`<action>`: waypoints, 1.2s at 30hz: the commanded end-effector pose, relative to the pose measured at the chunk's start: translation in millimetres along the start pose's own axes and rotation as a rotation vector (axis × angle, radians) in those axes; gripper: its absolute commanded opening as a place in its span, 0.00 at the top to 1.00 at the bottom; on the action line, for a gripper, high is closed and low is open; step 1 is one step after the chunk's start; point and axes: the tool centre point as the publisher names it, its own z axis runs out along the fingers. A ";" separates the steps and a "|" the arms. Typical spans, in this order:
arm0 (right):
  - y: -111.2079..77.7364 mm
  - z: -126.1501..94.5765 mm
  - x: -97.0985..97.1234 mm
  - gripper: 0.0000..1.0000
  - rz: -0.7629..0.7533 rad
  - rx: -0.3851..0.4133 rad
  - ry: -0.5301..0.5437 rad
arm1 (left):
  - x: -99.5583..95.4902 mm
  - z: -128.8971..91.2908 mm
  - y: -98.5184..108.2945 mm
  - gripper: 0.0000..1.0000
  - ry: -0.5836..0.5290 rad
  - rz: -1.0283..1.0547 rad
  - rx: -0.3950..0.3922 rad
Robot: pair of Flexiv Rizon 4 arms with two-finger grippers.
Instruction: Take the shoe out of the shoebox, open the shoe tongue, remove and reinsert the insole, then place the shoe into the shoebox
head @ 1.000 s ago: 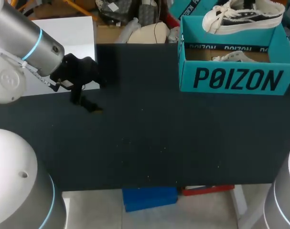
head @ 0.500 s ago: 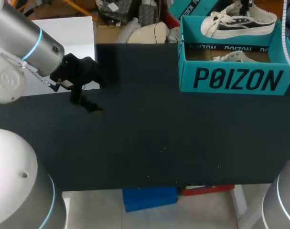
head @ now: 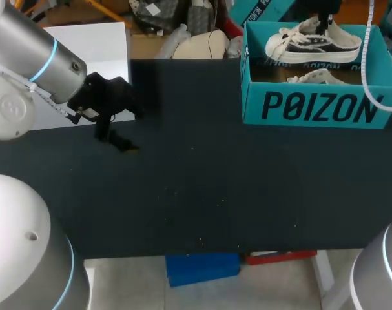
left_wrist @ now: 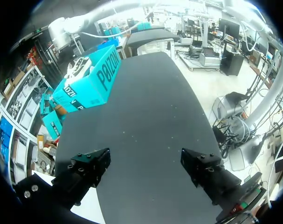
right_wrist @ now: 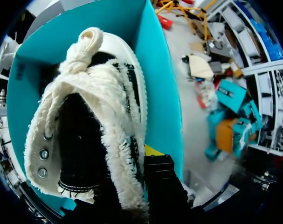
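A black shoe (head: 312, 42) with frayed white trim hangs low over the teal shoebox (head: 318, 106) at the table's far right corner. My right gripper (head: 325, 22) comes down from above and is shut on the side edge of its opening. In the right wrist view the shoe (right_wrist: 80, 130) fills the space ahead of the gripper (right_wrist: 132, 161), with the box's teal wall (right_wrist: 155, 70) beside it. My left gripper (head: 115, 139) stands open well above the table at the left, far from the box. Its fingers (left_wrist: 90, 165) hold nothing, and the shoebox (left_wrist: 87, 79) lies far ahead of them.
A second white-trimmed shoe (head: 315, 77) lies inside the box under the held one. The dark tabletop (head: 215, 181) stretches between the two arms. A white board (head: 92, 39) lies at the table's far left.
My right gripper has carried the shoe down and to the left, from above the box's back rim to low over its inside. The left arm has kept still.
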 end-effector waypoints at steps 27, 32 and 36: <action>1.1 75.7 31.8 1.00 0.002 -0.035 0.102 | 0.8 0.5 0.6 0.00 -0.004 0.002 0.000; 0.3 80.2 35.6 1.00 -0.007 -0.041 0.119 | 0.8 0.5 0.6 0.00 -0.004 0.002 0.000; 1.4 83.1 38.9 1.00 -0.015 -0.041 0.126 | 0.8 0.5 0.6 0.00 -0.004 0.002 0.000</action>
